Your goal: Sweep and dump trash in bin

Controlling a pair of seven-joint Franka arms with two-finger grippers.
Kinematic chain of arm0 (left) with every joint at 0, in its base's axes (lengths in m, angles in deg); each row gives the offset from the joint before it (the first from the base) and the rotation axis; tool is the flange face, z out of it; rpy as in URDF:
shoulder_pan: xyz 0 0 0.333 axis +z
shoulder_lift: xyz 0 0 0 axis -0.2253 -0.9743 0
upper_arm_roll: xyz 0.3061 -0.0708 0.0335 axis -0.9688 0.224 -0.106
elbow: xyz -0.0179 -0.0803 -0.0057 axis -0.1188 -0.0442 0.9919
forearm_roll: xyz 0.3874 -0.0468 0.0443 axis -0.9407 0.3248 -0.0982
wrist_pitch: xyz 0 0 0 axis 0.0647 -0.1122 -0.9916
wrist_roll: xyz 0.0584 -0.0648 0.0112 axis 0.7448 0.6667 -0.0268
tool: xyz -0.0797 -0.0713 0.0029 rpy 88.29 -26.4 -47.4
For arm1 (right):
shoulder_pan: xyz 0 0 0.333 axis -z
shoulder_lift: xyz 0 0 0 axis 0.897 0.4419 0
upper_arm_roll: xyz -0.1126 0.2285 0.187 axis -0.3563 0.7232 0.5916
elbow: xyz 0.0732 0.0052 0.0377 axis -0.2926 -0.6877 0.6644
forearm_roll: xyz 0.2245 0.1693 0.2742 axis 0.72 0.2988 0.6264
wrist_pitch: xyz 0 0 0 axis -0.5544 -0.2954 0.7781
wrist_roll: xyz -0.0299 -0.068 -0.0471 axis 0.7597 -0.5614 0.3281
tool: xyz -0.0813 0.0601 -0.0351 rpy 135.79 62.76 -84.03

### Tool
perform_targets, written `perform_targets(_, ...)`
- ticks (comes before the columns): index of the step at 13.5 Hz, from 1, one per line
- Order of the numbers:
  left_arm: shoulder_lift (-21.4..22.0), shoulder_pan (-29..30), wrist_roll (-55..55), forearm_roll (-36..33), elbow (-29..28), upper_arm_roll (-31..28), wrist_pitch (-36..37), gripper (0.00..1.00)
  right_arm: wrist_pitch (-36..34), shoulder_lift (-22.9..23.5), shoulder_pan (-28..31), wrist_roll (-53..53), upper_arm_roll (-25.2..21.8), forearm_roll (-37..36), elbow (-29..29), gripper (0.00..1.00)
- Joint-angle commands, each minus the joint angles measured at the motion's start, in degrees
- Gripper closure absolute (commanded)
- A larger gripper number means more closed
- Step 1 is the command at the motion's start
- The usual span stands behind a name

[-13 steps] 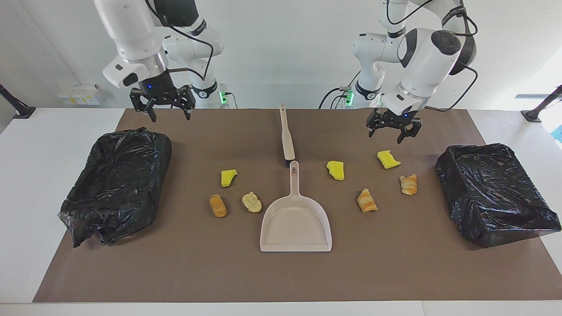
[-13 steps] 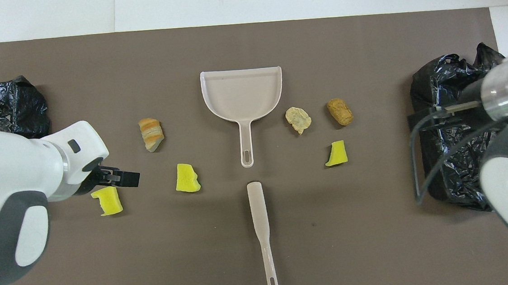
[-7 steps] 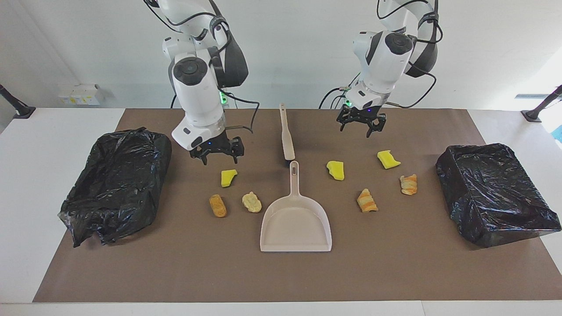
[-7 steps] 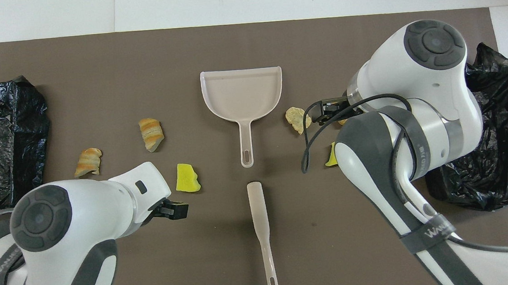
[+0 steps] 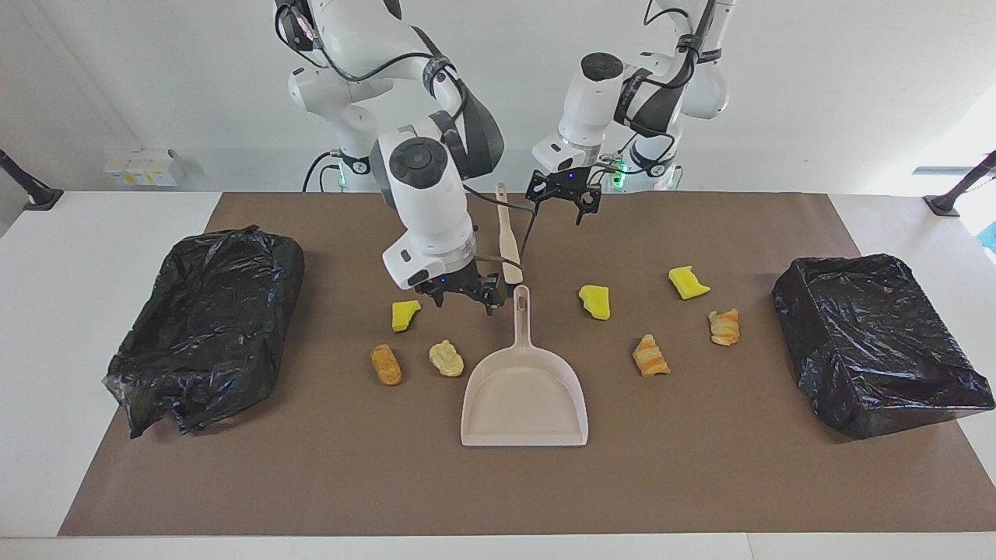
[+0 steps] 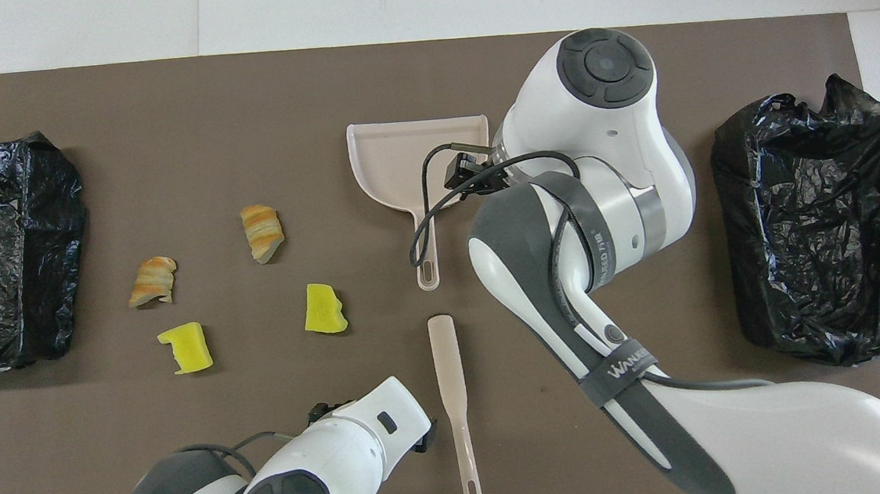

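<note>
Trash lies on the brown mat on both sides of a beige dustpan (image 5: 525, 397) (image 6: 394, 156). Toward the right arm's end are a yellow sponge chunk (image 5: 405, 313), a tan piece (image 5: 386, 364) and a pale yellow piece (image 5: 446, 358). Toward the left arm's end are two yellow chunks (image 5: 594, 301) (image 5: 688, 281) and two orange-striped pieces (image 5: 650, 355) (image 5: 724, 327). My right gripper (image 5: 463, 294) hangs open, high above the table near the dustpan's handle. My left gripper (image 5: 562, 201) is open in the air beside the handle end of the beige brush (image 5: 508, 241) (image 6: 451, 387).
Two bins lined with black bags stand at the mat's ends, one at the right arm's end (image 5: 206, 327) (image 6: 823, 225) and one at the left arm's end (image 5: 875, 342) (image 6: 9, 257). In the overhead view the right arm covers the trash at its end.
Both arms swung in toward the middle. The right gripper came from beside its bin down toward the dustpan's handle. The left gripper moved from above a yellow chunk to the brush's handle end.
</note>
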Motion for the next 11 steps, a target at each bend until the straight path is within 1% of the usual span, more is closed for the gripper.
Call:
perform_targets(1, -0.8, -0.5, 3.7, 0.2, -1.4, 2.1, -4.4, 0.0, -0.5, 7.2, -0.8, -3.1, 1.3, 1.4, 8.1, 0.0)
perform_targets(3, -2.5, -1.2, 6.0, 0.1, -1.4, 3.7, -7.2, 0.0, 1.3, 9.3, -2.3, -3.5, 1.4, 1.4, 8.9, 0.0)
perform_targets(6, -7.6, -3.8, 7.6, -0.3, -0.3, 4.5, -10.9, 0.0, 2.6, 10.5, -3.1, -1.4, 2.9, 0.8, 8.3, 0.0)
perform_targets(8, -10.5, -5.5, 11.7, -0.6, 2.2, 4.5, -11.4, 0.0, 1.9, 9.8, -3.3, 3.1, 2.9, 1.0, 6.3, 0.0)
perform_targets(9, -11.3, -6.0, 12.6, -0.6, 3.0, 4.5, -11.4, 0.0, 1.8, 9.3, -3.6, 5.2, 3.1, 1.5, 4.8, 0.0)
perform_targets(11, -11.3, -7.4, 14.5, -0.7, 3.1, 4.6, -11.4, 0.0, 1.9, 6.8, -3.9, 6.2, 3.9, 1.7, 0.4, 0.0)
